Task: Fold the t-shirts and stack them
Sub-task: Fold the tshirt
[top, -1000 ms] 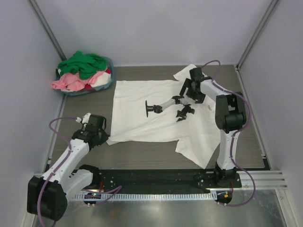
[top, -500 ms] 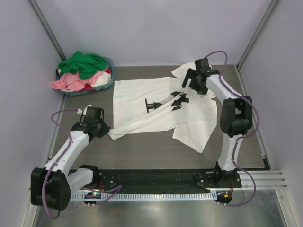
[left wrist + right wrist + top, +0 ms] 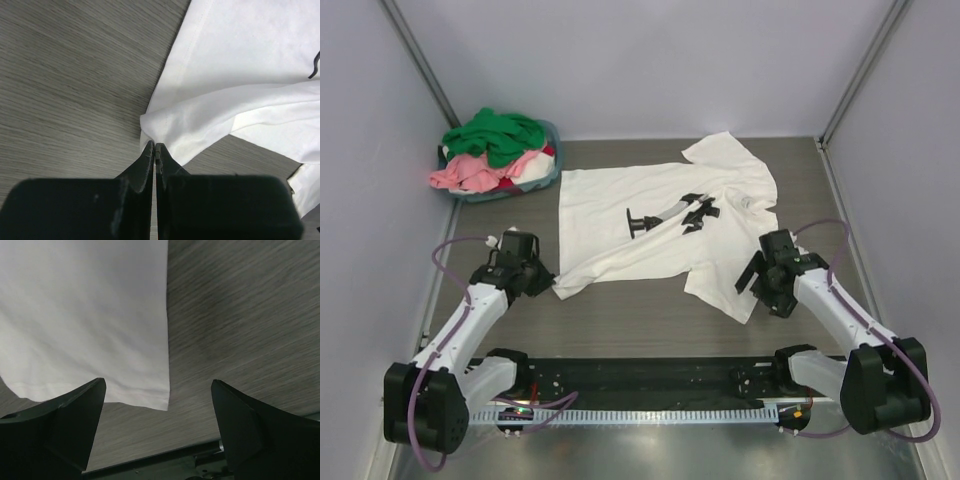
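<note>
A large white t-shirt with a black print lies spread on the table. My left gripper is shut on its near left corner, low over the table. In the left wrist view the closed fingertips pinch the bunched white cloth. My right gripper is open and empty beside the shirt's near right corner. In the right wrist view that gripper hangs wide open above the hem corner. Green, pink and red shirts lie heaped at the far left.
The heap sits in a shallow blue-grey basket at the far left corner. Grey walls and metal posts enclose the table on three sides. The black base rail runs along the near edge.
My right arm has swung from the shirt's far right sleeve back to the near right corner, and the sleeve now lies flat. My left gripper has stayed on its corner and shifted slightly.
</note>
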Action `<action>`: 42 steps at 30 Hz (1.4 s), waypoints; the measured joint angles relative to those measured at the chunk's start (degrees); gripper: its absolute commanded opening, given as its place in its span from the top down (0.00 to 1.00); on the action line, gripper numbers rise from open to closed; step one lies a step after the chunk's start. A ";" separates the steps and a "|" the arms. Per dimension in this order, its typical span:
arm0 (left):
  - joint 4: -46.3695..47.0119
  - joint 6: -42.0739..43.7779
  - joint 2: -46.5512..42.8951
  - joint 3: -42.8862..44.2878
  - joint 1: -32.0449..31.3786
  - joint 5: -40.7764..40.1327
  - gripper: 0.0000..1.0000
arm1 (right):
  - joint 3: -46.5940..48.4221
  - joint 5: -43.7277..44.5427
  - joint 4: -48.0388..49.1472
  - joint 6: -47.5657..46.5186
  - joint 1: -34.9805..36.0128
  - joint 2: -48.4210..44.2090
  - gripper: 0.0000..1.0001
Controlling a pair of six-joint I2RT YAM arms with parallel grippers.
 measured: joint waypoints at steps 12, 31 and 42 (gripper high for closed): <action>-1.77 -0.09 -4.81 -0.02 0.00 0.02 1.00 | -8.74 -5.86 3.21 4.07 1.62 -2.91 0.34; -12.11 -0.28 -5.86 6.05 0.00 -0.07 1.00 | -3.34 -10.58 -5.99 5.16 2.67 -18.12 0.99; -24.11 -0.20 -12.90 10.29 0.00 0.57 1.00 | 9.01 -8.55 -23.87 7.43 2.69 -30.93 0.99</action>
